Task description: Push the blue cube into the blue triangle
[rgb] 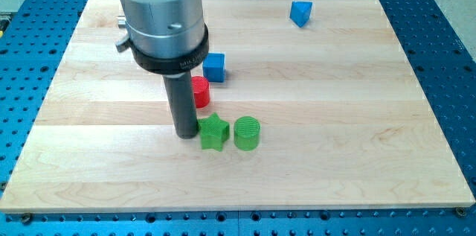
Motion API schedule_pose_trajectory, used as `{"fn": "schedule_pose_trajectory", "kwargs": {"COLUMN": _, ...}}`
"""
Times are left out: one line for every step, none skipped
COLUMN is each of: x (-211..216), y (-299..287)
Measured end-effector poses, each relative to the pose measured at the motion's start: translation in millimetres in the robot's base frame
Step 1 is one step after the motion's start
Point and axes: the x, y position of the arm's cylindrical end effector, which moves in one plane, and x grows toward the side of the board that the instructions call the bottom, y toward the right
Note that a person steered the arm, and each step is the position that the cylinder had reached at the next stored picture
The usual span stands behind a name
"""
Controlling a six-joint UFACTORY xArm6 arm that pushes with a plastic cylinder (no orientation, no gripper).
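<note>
The blue cube [214,67] sits near the board's middle, a little toward the view's top. The blue triangle [300,13] lies near the top edge, to the right of the cube and well apart from it. My tip [186,135] rests on the board below and to the left of the cube, right next to the green star's left side. The rod and its grey housing hide part of the board behind them.
A red cylinder [200,91] stands just below-left of the blue cube, partly behind the rod. A green star [213,132] and a green cylinder [247,133] sit side by side below them. The wooden board [357,117] lies on a blue perforated table.
</note>
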Motion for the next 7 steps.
{"fn": "schedule_pose_trajectory", "kwargs": {"x": 0, "y": 29}}
{"fn": "schedule_pose_trajectory", "kwargs": {"x": 8, "y": -20}}
{"fn": "schedule_pose_trajectory", "kwargs": {"x": 14, "y": -51}}
{"fn": "schedule_pose_trajectory", "kwargs": {"x": -14, "y": -48}}
{"fn": "schedule_pose_trajectory", "kwargs": {"x": -43, "y": -21}}
{"fn": "schedule_pose_trajectory", "kwargs": {"x": -67, "y": -18}}
{"fn": "schedule_pose_trajectory", "kwargs": {"x": -91, "y": -32}}
